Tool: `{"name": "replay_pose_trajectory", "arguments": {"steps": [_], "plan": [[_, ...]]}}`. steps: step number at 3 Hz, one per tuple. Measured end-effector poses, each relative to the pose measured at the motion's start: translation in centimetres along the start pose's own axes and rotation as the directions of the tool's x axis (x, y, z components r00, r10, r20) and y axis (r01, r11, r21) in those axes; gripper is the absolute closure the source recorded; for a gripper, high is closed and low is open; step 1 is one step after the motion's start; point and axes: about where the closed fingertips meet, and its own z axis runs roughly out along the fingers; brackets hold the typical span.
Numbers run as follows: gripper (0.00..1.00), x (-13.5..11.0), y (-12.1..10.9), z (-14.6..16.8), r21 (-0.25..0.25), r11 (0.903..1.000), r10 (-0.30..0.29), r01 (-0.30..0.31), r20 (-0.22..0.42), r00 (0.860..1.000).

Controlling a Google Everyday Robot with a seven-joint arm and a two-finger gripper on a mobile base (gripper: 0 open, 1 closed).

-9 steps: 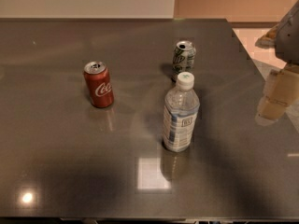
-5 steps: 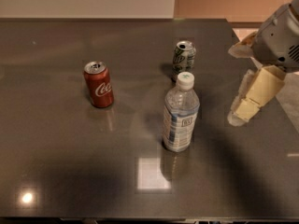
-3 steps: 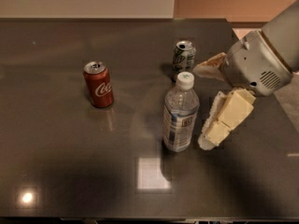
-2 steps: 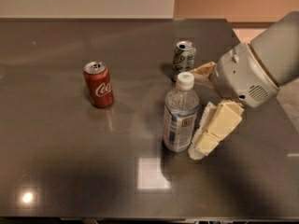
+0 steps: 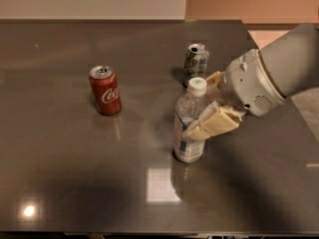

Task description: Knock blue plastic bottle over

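Observation:
The blue plastic bottle (image 5: 189,121), clear with a white cap and a pale blue-and-white label, stands on the dark table (image 5: 60,173) right of centre, upright. My gripper (image 5: 207,106) reaches in from the right. Its cream-coloured lower finger (image 5: 212,125) lies across the bottle's middle and touches it. The upper finger (image 5: 214,78) sits behind the bottle near its cap. The jaws stand spread apart, one on each side of the bottle's upper part.
A red Coca-Cola can (image 5: 105,90) stands upright left of the bottle. A green-and-white soda can (image 5: 196,61) stands upright just behind the bottle. The table's right edge (image 5: 279,83) runs under my arm, with pale floor beyond it.
My gripper has swept in from the right edge to the bottle and its lower finger now presses on the bottle's middle. The bottle still stands upright. The cans have not moved.

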Motion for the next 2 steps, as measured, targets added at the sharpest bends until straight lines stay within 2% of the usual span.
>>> {"name": "replay_pose_trajectory", "arguments": {"steps": [1, 2], "plan": [[0.62, -0.3, -1.0, -0.8, 0.032, 0.9994, 0.013, -0.013, 0.011, 1.000], [0.85, -1.0, -2.1, -2.6, 0.047, 0.9988, 0.015, -0.012, -0.050, 0.999]]}}
